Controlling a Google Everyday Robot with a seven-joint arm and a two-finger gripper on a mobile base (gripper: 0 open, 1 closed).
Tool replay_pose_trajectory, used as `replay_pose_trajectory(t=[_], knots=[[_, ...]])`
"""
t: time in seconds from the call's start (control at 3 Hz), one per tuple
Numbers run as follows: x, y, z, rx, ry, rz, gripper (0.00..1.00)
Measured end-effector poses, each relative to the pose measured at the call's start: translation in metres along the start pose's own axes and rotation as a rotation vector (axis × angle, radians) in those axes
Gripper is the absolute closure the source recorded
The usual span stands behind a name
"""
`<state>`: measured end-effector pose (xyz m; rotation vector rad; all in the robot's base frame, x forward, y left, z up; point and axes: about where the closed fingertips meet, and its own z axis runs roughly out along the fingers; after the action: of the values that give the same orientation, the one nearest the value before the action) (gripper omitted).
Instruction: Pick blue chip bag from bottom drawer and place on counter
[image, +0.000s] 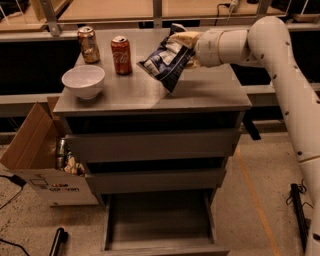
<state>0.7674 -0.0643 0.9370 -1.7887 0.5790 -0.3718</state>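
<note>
The two-finger gripper (186, 44) pinches the crumpled dark blue foil chip bag (164, 64) by its top edge, over the flat grey counter (200, 95). Risk: swinging toward the red soda can (121, 54) may topple it; slippery foil may slide out early

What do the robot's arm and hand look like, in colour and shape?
The arm is made of thick, rounded white tubes with smooth curved joints and small dark dots along its shell. No cable shows on it. The hand, at the blue chip bag above the counter, has pale yellowish fingers.
</note>
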Motion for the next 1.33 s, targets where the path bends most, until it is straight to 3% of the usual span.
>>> replay_pose_trajectory(t=[1.0, 1.33], knots=[[-0.0033, -0.0049, 0.0086, 0.004, -0.016, -0.003, 0.14], [-0.0048, -0.0045, 0.0113, 0.003, -0.021, -0.002, 0.00]])
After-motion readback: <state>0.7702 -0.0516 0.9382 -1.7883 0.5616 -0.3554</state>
